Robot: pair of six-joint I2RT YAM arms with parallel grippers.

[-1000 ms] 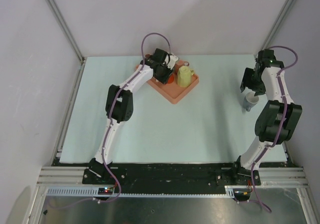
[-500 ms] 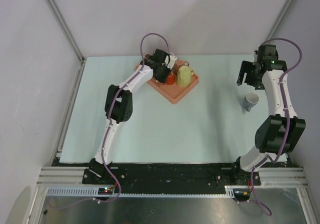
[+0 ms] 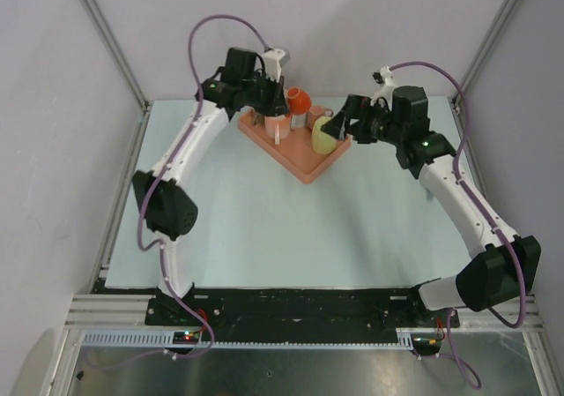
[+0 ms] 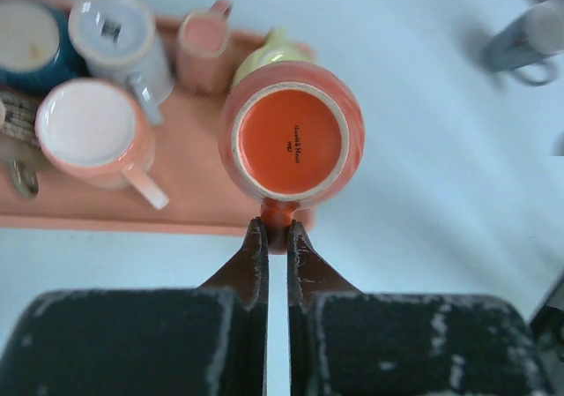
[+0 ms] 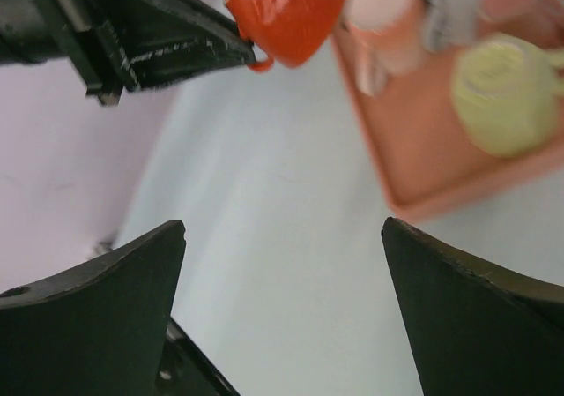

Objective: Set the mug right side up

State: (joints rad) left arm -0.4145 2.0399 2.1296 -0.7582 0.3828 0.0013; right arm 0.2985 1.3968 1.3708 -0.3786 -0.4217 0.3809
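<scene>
**Orange mug held by its handle.** The left gripper [image 4: 276, 228] pinches the handle of the orange mug [image 4: 291, 140]. Its two fingers [image 4: 254, 259] are pressed close on the small loop, with only a thin slit between them. The mug hangs just past the fingertips, held off the salmon tray [image 4: 189, 211]. Its flat base is turned squarely toward the left wrist camera, and its mouth points away from the fingers.

Beyond the mug and to the left of the fingers, the tray carries several other mugs:
- a pink mug [image 4: 88, 131]
- a pale blue mug [image 4: 119, 34]
- a small pink cup [image 4: 204, 43]
- a yellow mug [image 4: 273, 48], peeping out behind the orange one
- a dark teal mug [image 4: 26, 39], farthest left

A grey mug [image 4: 529, 39], blurred, is on the pale table [image 4: 423, 193], well off to the right of the fingers.

In the overhead view, the right gripper [image 3: 339, 127] is just beside the yellow mug at the tray's right corner. In the right wrist view, its fingers are spread wide with nothing between them. The orange mug shows far ahead of them, close to the line midway between the two fingertips, clamped in the left gripper's black fingers. The tray and the yellow mug lie ahead, toward the right-hand finger.
</scene>
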